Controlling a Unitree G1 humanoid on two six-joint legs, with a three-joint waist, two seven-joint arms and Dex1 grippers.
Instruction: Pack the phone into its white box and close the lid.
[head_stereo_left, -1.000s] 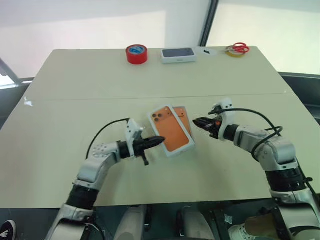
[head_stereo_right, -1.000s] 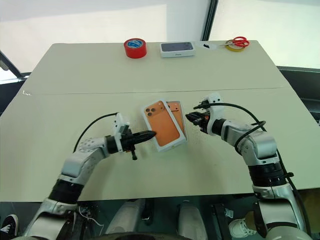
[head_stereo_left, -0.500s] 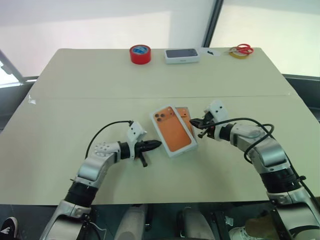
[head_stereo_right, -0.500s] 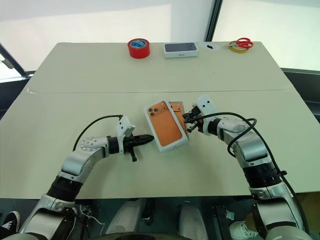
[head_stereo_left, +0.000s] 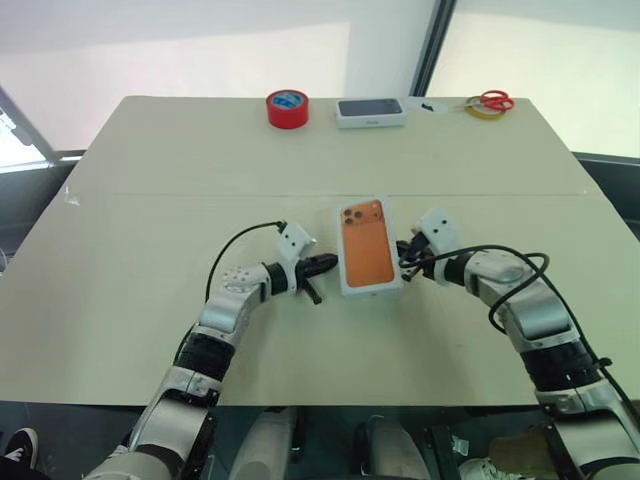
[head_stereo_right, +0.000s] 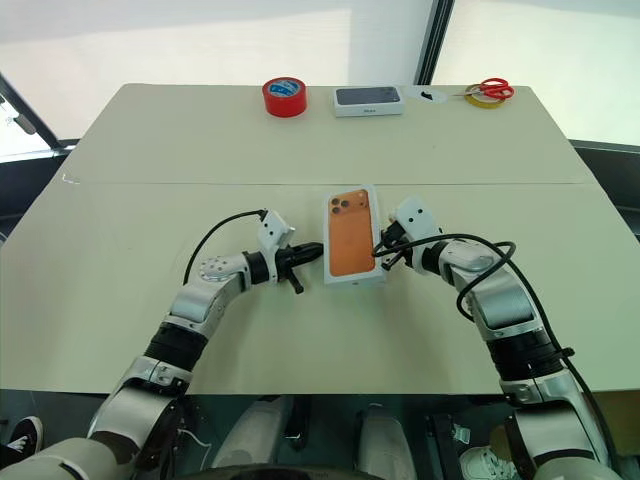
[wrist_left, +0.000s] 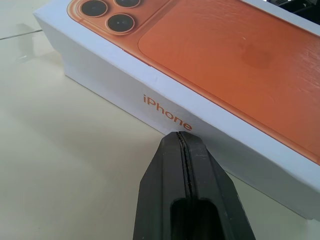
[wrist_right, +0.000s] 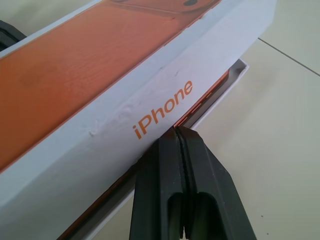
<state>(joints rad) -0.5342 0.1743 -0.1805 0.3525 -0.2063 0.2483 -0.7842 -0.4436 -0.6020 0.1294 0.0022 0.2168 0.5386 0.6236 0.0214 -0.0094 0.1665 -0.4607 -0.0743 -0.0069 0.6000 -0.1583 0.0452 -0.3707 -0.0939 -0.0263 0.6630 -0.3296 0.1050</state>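
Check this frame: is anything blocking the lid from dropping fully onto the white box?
Nothing foreign visible. The lid sits skewed over the white box, whose rim and the phone edge peek out by the shut right gripper.

Along the pale beige counter's (head_stereo_right: 150, 200) far edge sit a red tape roll (head_stereo_right: 285, 97), a white box picturing a dark phone (head_stereo_right: 367, 98), and red-handled scissors (head_stereo_right: 488, 91).

Bright even daylight from windows behind, soft faint shadows, sharp focus
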